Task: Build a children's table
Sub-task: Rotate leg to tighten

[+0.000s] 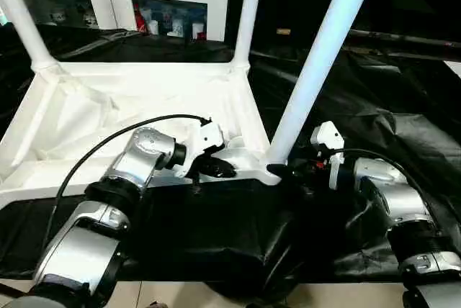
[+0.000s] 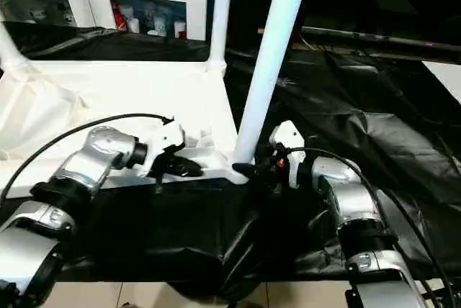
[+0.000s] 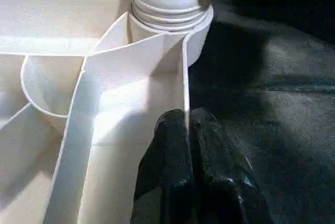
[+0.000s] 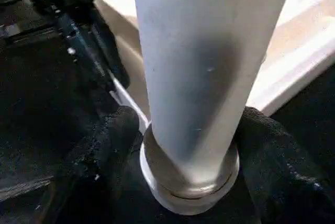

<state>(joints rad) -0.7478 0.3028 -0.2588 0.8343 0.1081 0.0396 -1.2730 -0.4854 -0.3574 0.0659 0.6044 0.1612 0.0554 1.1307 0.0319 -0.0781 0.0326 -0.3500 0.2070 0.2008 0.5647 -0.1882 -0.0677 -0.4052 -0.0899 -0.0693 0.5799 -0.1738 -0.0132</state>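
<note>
The white tabletop [image 1: 137,117] lies upside down on the black-draped work table [image 1: 403,106], its ribbed underside facing up, with three white legs standing in corner sockets: two at the far corners [image 1: 21,24] [image 1: 247,16] and one at the near corner [image 1: 317,63] closest to the right arm. The left gripper [image 3: 188,130] has its two black fingers [image 3: 170,150] pinched together on the thin outer wall of the tabletop, one finger inside the wall and one outside, a short way along the rim from the near corner socket [image 3: 170,22]. The right gripper [image 4: 188,145] straddles the base of the near leg, one finger [image 4: 112,140] on each side of it just above the socket collar; the fingers stand apart around the tube, close beside it, and whether they press it cannot be told.
</note>
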